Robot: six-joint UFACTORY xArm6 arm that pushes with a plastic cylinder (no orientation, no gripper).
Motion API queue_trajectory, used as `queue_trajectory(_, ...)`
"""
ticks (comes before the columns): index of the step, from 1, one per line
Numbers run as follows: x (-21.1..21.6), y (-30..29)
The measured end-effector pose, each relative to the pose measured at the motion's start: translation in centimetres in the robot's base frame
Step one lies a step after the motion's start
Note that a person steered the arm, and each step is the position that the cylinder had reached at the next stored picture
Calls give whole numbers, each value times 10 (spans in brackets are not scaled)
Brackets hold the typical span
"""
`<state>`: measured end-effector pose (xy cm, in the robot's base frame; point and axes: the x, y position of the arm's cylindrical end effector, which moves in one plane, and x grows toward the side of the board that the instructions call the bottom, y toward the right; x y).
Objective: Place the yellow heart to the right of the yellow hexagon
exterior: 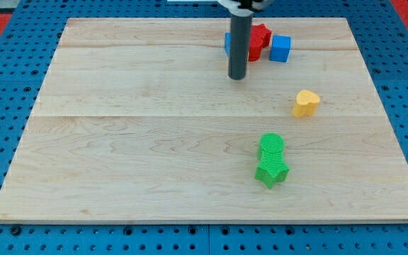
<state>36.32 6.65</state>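
Note:
The yellow heart [305, 103] lies on the wooden board [133, 142] at the right of the middle. No yellow hexagon shows in the view. My tip [237, 76] rests on the board near the view's top, to the left of the heart and a little above it, well apart from it. The rod stands just in front of a cluster of blocks and hides part of it.
A red block [259, 41] and a blue block [227, 42] sit behind the rod, with a blue cube [280, 48] to their right. A green round block [271, 145] touches a green star [272, 172] below the heart.

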Motion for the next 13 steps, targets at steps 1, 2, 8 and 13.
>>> queue_trajectory(1, 7, 59)
queue_trajectory(2, 11, 117)
queue_trajectory(8, 68, 30)
queue_trajectory(13, 13, 11)
